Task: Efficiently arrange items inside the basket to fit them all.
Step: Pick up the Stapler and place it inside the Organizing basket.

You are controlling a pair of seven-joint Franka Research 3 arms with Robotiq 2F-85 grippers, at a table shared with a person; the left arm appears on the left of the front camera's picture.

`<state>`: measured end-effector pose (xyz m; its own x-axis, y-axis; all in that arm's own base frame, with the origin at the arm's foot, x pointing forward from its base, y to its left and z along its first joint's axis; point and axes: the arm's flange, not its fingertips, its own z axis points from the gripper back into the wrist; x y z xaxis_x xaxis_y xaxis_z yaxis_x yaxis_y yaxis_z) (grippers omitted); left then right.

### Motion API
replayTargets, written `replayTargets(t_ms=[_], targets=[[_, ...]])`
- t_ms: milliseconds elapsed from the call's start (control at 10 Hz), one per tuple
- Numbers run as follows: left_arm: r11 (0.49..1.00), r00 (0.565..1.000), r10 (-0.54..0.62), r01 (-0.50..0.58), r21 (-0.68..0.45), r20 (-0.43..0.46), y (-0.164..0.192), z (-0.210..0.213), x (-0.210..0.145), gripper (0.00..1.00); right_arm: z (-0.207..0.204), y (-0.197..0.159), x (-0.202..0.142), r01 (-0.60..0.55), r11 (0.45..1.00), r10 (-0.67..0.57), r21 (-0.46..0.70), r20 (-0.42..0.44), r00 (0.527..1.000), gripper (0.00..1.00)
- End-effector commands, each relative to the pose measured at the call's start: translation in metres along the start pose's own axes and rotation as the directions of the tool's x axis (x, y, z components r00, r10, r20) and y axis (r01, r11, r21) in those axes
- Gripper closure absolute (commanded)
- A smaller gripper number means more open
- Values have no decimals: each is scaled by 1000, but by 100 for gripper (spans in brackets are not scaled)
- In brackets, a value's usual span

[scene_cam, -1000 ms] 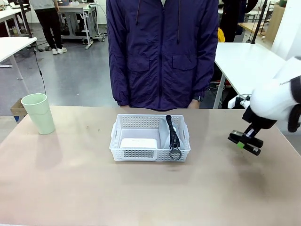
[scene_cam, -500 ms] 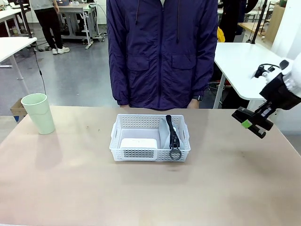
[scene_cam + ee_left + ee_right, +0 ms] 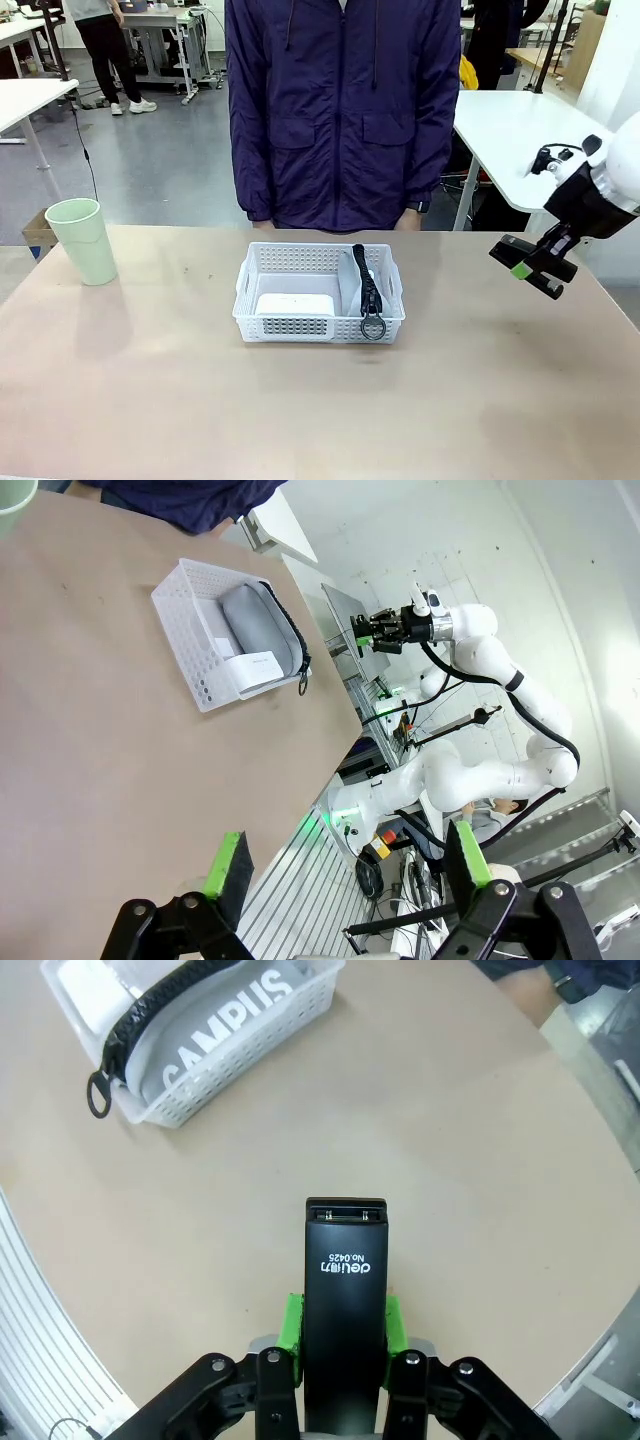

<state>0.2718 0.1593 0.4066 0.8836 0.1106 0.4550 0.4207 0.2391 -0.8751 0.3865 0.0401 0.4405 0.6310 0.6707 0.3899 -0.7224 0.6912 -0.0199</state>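
The white basket (image 3: 300, 327) sits mid-table, in front of the person. Inside it lie a white rounded box (image 3: 295, 303) on the left and a grey pouch (image 3: 350, 285) on edge at the right, its black strap and metal ring (image 3: 373, 327) hanging over the front rim. A pale green cup (image 3: 82, 240) stands at the table's far left. My right gripper (image 3: 522, 268) hovers above the table's right side, shut on a black stapler (image 3: 345, 1280). The basket (image 3: 250, 1045) and pouch (image 3: 215, 1020) lie to its left. My left gripper (image 3: 348, 860) is open and empty, high above the table.
The person in a dark purple jacket (image 3: 345, 110) stands at the far edge behind the basket. Bare tabletop (image 3: 320, 410) stretches in front of the basket and to both sides. Other white tables stand behind at left and right.
My right gripper has lifted the stapler from just above the table and turned it, then drifted slightly left. Basket, cup and left gripper have not moved.
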Motion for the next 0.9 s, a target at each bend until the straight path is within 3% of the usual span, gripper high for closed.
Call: replayTargets(t_ms=[0,200,400,700,800], targets=[[1000,1000,-1,1,-17,15,-3,-3,-2,0,-2,12,21,-109,992,110,-63,5,994,63],[1000,1000,-1,1,-17,15,-3,-3,-2,0,-19,42,90,-307,951,307,-49,-9,952,63],[1000,1000,-1,1,-17,15,-3,-3,-2,0,-52,82,156,-504,864,502,26,49,863,63],[1000,1000,-1,1,-17,15,-3,-3,-2,0,-101,145,231,-672,730,671,120,60,739,63],[1000,1000,-1,1,-17,15,-3,-3,-2,0,-118,158,249,-689,719,689,89,30,724,63]])
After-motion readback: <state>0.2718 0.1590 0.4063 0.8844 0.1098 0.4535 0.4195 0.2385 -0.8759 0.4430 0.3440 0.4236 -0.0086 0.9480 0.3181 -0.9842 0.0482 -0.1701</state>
